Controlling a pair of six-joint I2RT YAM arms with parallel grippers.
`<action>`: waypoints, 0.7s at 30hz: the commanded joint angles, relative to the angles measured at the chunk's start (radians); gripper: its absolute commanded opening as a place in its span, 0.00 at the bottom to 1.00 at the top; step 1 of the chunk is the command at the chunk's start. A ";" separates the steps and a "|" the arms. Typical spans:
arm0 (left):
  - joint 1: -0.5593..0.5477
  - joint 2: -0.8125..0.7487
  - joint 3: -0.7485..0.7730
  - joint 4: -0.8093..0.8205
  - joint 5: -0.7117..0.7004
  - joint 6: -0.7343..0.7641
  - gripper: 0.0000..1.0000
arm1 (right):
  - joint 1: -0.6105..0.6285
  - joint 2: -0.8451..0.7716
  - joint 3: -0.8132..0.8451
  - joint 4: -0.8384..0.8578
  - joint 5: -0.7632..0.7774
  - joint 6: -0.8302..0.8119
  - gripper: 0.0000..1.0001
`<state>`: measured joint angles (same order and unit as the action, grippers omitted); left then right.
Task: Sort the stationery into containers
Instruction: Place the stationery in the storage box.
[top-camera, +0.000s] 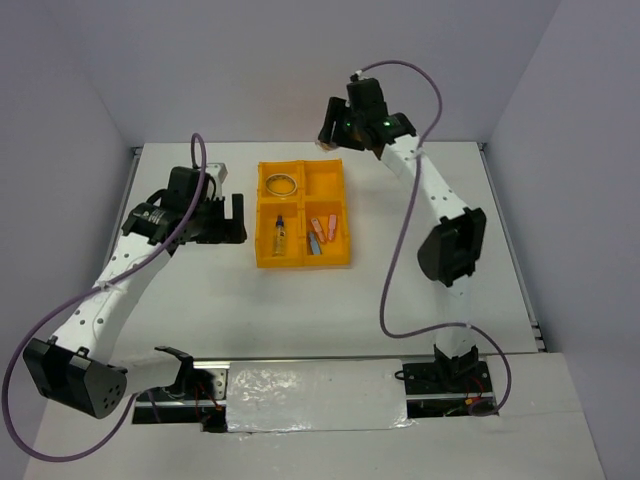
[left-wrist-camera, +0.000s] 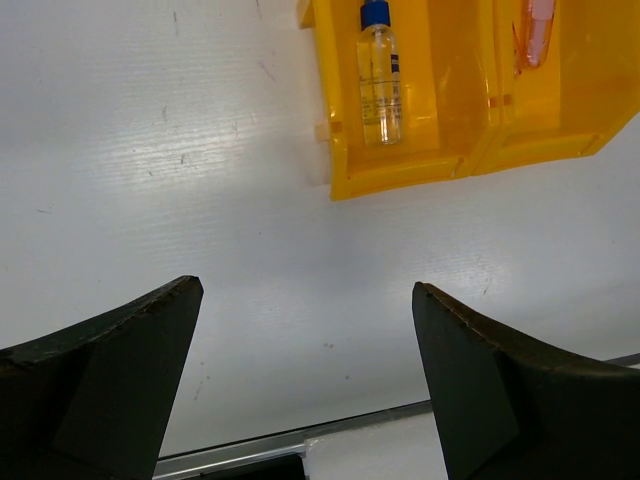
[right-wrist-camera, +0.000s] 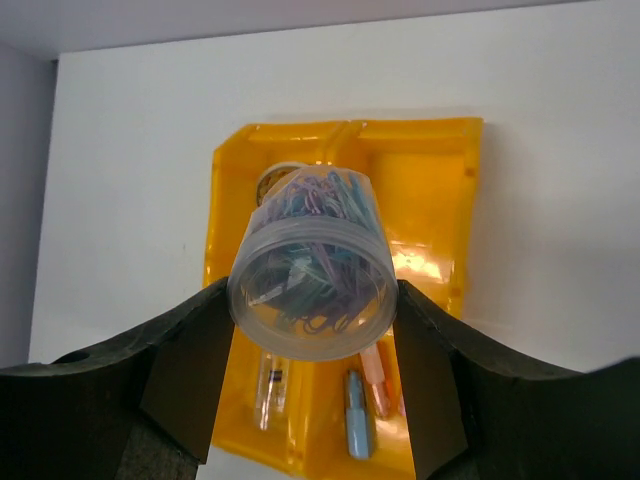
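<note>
Right tool (right-wrist-camera: 312, 300) aloft by tray's (right-wrist-camera: 440, 160) far edge, paperclip tub (right-wrist-camera: 312, 265) between fingers (right-wrist-camera: 190, 350)

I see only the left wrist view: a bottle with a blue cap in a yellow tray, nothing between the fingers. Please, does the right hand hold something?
Observer: Yes. The right hand grips a clear round tub of coloured paper clips.
Operator: Thank you. Where is it, relative to the tray?
Observer: It is held up in the air over the tray, not yet set into any compartment.
</note>
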<state>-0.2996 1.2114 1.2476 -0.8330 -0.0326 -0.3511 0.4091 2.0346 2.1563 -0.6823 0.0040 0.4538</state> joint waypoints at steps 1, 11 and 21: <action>0.007 -0.032 0.007 -0.005 -0.033 -0.012 0.99 | 0.022 0.195 0.227 -0.152 0.048 0.016 0.34; 0.010 -0.082 -0.040 -0.035 -0.044 -0.011 0.99 | 0.042 0.295 0.224 -0.131 0.086 -0.046 0.38; 0.011 -0.108 -0.082 -0.054 -0.049 -0.005 0.99 | 0.068 0.325 0.180 -0.135 0.083 -0.072 0.49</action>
<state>-0.2951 1.1206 1.1660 -0.8837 -0.0673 -0.3496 0.4572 2.3447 2.3329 -0.8177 0.0731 0.4023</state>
